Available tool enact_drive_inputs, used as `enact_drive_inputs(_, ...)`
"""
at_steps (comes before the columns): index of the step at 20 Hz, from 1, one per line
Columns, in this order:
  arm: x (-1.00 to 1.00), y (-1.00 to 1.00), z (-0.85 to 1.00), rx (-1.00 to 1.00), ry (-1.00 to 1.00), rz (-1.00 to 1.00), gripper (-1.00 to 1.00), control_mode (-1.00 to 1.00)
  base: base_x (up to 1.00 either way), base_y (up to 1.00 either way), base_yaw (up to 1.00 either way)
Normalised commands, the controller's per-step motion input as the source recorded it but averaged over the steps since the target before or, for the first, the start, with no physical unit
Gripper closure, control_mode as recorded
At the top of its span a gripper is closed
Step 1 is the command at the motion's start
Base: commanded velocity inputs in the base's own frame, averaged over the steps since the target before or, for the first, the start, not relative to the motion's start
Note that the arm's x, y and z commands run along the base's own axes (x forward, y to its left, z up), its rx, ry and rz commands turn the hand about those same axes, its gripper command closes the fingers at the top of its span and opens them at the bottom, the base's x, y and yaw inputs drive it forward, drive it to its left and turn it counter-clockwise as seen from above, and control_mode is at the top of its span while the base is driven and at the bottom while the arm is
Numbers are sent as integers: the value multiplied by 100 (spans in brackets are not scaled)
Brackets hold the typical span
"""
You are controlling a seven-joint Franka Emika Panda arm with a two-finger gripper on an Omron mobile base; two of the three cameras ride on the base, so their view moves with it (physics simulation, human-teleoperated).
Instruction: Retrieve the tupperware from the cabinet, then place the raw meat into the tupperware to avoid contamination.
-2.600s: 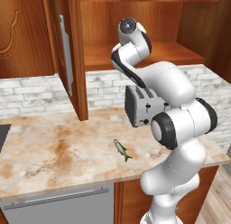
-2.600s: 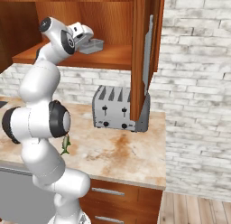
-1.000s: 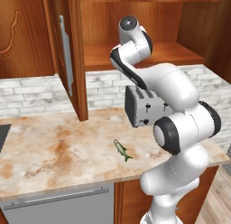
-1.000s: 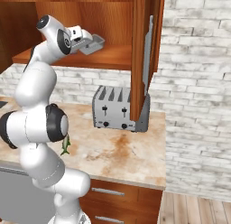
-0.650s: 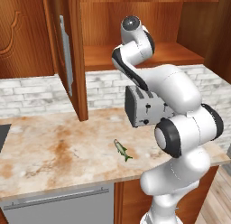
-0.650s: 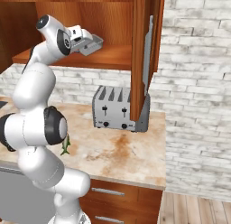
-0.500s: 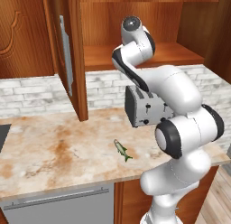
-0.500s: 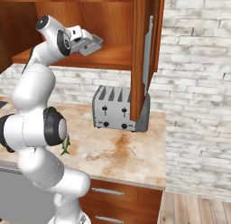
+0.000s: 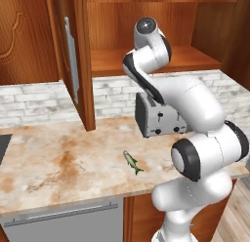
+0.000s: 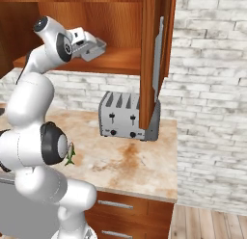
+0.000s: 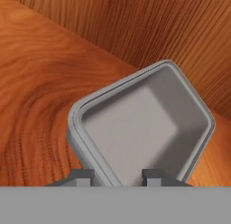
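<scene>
The arm reached up into the open cabinet (image 9: 122, 36), its hand over the lower shelf (image 10: 120, 59). In the hand view the pincer (image 11: 118, 175) was closed on the near wall of the grey tupperware (image 11: 144, 123), one dark fingertip (image 11: 81, 175) outside the rim and the other inside the tub. The tub was open-topped, rectangular with rounded corners, and was held tilted in the pincer with one corner turned toward the cabinet's back panel. From the right base view the tupperware (image 10: 94, 47) showed as a grey tray at the end of the hand, just above the shelf board.

The cabinet's two reddish-brown doors stood swung out, each with a long silver bar handle (image 9: 71, 55). Below, on the marbled worktop (image 9: 58, 163), the raw meat (image 9: 131, 161), a small slender fish with a pale head and dark green tail, lay well apart from the tub, in front of the silver toaster (image 10: 128, 116). The toaster stood against the grey brick backsplash (image 10: 207, 88). A grey metal appliance front (image 9: 63, 221) with a horizontal handle sat under the worktop edge.
</scene>
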Motion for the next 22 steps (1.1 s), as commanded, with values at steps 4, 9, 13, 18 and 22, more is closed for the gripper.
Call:
enact_drive_inputs(4, -69, 0, 0, 0, 0, 6, 100, -100, 0, 0, 0)
enact_drive_inputs(9, -70, 0, 0, 0, 0, 6, 100, -100, 0, 0, 0)
enact_drive_inputs(13, -79, 1, 0, 0, 0, 6, 100, -100, 0, 0, 0)
enact_drive_inputs(18, -75, 5, 0, 0, 0, 5, 100, -100, 0, 0, 0)
enact_drive_inputs(22, -76, 9, 0, 0, 0, 4, 100, -100, 0, 0, 0)
